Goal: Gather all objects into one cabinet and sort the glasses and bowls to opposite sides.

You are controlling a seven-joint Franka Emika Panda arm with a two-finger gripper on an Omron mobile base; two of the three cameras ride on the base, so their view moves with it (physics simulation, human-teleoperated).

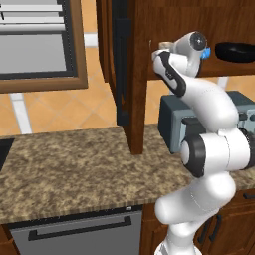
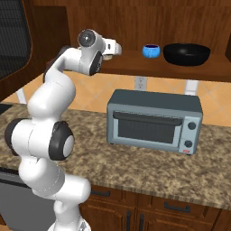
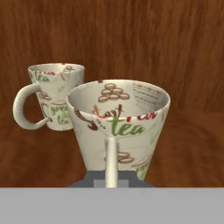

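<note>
The gripper (image 2: 118, 48) reaches into the open cabinet (image 2: 135, 18) at the left end of its shelf (image 2: 131, 65), its jaws closed on the handle of a cream cup (image 3: 120, 127) printed with "tea". A second cup (image 3: 54, 96) stands upright just behind it, to its left in the hand view. Further right on the shelf sit the blue bowl (image 2: 151, 50) and, beside it, the black bowl (image 2: 187, 53). A toaster oven (image 2: 155, 121) stands on the counter (image 2: 135, 167) below.
</note>
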